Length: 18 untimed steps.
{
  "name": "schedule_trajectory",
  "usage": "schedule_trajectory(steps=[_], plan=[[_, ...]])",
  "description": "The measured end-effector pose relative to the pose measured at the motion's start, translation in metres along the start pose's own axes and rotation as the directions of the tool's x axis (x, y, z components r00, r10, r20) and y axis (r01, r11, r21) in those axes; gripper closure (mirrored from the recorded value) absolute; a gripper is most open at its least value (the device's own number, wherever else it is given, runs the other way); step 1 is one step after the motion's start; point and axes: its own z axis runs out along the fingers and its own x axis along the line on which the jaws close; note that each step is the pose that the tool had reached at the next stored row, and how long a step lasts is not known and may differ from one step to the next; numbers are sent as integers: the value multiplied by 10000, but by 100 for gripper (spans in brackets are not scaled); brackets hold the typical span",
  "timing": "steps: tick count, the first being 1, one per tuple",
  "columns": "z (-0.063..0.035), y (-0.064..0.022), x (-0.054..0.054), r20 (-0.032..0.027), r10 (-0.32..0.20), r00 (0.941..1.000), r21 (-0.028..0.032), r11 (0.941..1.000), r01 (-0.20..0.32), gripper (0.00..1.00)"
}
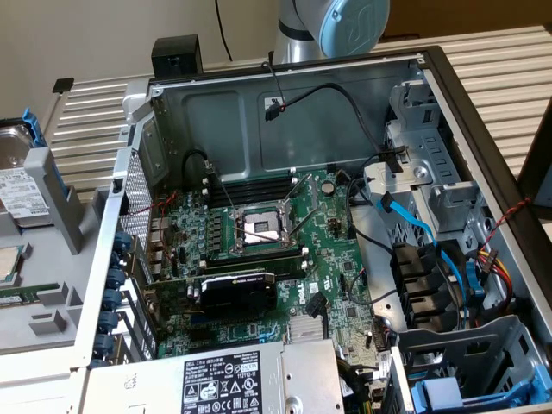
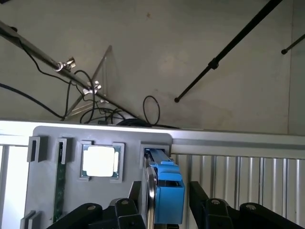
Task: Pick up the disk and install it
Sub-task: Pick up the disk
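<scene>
Disk standing on edge in grey holder, fingers spread either side

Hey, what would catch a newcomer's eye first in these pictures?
The open computer case, its green motherboard exposed, dominates the exterior view. In the wrist view, the blue-railed disk stands on edge in a grey holder, with the open tool straddling it.
</scene>
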Motion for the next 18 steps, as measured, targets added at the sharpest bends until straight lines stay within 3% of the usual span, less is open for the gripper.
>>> schedule_trajectory(steps=[1, 2, 8, 10, 18], plan=[[0, 0, 0, 2, 2, 10000, 0, 10000, -2, 49], [0, 1, 0, 4, 3, 10000, 0, 10000, -3, 56], [1, 1, 1, 13, 5, 10000, 0, 10000, -5, 56], [1, 1, 1, 19, 4, 10000, 0, 10000, -4, 62], [1, 1, 3, 26, 5, 10000, 1, 10000, -5, 62]])
